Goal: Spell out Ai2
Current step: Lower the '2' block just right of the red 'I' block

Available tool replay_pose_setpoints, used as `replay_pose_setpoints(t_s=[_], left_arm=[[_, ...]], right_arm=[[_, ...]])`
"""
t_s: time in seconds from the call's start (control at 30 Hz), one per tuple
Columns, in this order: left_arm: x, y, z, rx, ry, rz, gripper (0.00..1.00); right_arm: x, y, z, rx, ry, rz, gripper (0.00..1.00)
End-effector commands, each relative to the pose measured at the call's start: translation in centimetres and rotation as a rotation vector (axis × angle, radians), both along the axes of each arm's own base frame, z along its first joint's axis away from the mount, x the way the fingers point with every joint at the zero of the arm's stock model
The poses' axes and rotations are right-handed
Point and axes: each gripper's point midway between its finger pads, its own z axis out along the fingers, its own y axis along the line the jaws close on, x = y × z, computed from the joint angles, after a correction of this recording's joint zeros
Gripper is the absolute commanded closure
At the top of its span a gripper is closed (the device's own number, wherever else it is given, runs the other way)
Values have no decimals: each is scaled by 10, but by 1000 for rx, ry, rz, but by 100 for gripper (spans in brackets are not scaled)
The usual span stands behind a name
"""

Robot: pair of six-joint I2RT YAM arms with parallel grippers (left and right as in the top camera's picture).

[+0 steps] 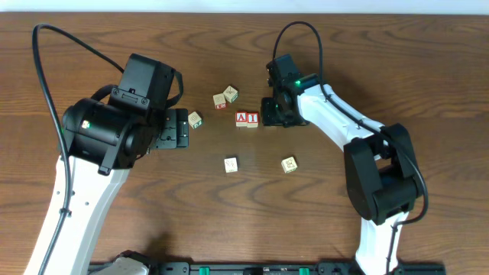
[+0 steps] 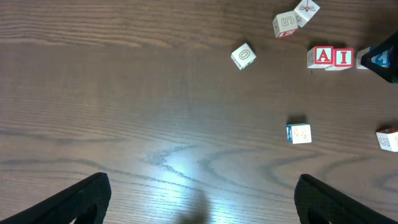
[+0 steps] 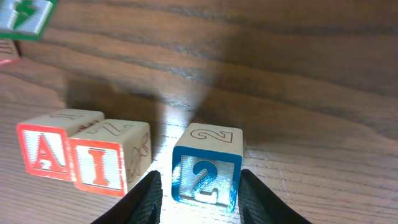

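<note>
While left tool (image 2: 200, 200) gapes wide, right tool (image 3: 200, 198) parted astride 2 cube (image 3: 208, 155), near I cube (image 3: 99, 165), A cube (image 3: 43, 152).

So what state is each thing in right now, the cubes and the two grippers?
A cube: letter upright, touching I cube.
I cube: beside A, small gap before 2 cube.
2 cube: resting flat, inside right gripper.
right gripper: slightly open, around 2 cube.
left gripper: wide open, empty.
green-marked cube: loose, off from the row.
</note>
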Motion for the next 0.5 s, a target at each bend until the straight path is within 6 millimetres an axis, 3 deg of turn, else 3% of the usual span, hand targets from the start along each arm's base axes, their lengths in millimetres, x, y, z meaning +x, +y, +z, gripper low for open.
replay_pose_setpoints(t_s=[0.0,0.2,0.37,0.47], left_arm=[[-2,5,1,18,-6,9,5],[-4,5,1,20,1,9,5],[-4,5,1,21,3,9,5],[-5,6,1,21,5,9,5]], right_arm=[[16,4,22,-3,-60,-6,60],[23,-8,40,-69,-75,-17,63],[29,-33,52,-210,-109,-54,65],[25,-44,51,-269,-97,-62,75]])
